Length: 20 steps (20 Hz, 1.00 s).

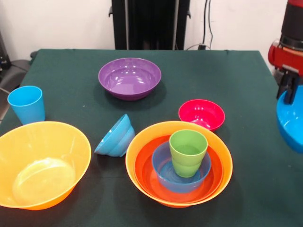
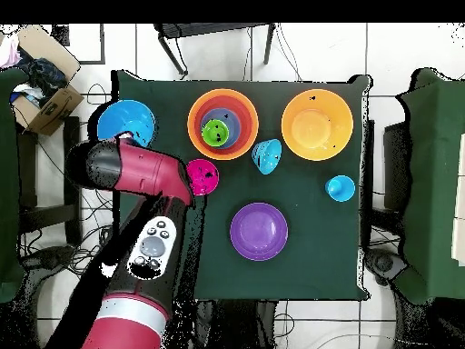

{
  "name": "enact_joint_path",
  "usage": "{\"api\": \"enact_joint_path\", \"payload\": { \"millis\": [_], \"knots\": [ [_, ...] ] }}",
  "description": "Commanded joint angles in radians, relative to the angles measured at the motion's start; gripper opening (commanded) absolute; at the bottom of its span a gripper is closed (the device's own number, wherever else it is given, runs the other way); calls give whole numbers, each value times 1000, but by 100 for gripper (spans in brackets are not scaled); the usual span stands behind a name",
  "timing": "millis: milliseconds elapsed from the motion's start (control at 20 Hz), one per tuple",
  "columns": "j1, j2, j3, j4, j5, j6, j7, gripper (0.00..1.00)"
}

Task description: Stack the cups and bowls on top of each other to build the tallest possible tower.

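My gripper [image 1: 288,92] is at the right edge of the front view, shut on the rim of a blue bowl [image 1: 290,124] held above the table; this bowl also shows in the overhead view [image 2: 124,121]. The tower [image 1: 179,163] is a big orange bowl [image 1: 142,142] holding a red-orange bowl [image 1: 144,168], a blue bowl [image 1: 163,177] and the lime green cup [image 1: 188,152]. Loose on the cloth are a second orange bowl [image 1: 40,163], the light blue cup [image 1: 27,104], a blue bowl on its side [image 1: 115,136], the purple bowl [image 1: 129,77] and the pink-red bowl [image 1: 201,114].
The table [image 1: 227,71] has a dark green cloth. The black pedestal [image 1: 149,23] stands at its far side. In the overhead view my red arm [image 2: 145,182] crosses the table's left side, and a cardboard box [image 2: 45,91] sits off the table at top left.
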Motion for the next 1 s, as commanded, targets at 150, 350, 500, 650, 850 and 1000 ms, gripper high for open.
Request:
{"api": "enact_joint_path", "payload": {
  "millis": [150,350,500,650,850,1000],
  "knots": [
    [-98,-151,188,91,-49,195,-91,0],
    [-150,-174,238,111,-61,198,-150,0],
    [-199,-206,289,145,-65,222,-207,0],
    [-228,-235,304,152,-92,241,-233,0],
    [-277,-248,326,136,-142,248,-271,0],
    [-320,-251,356,125,-179,256,-296,0]
  ]
}}
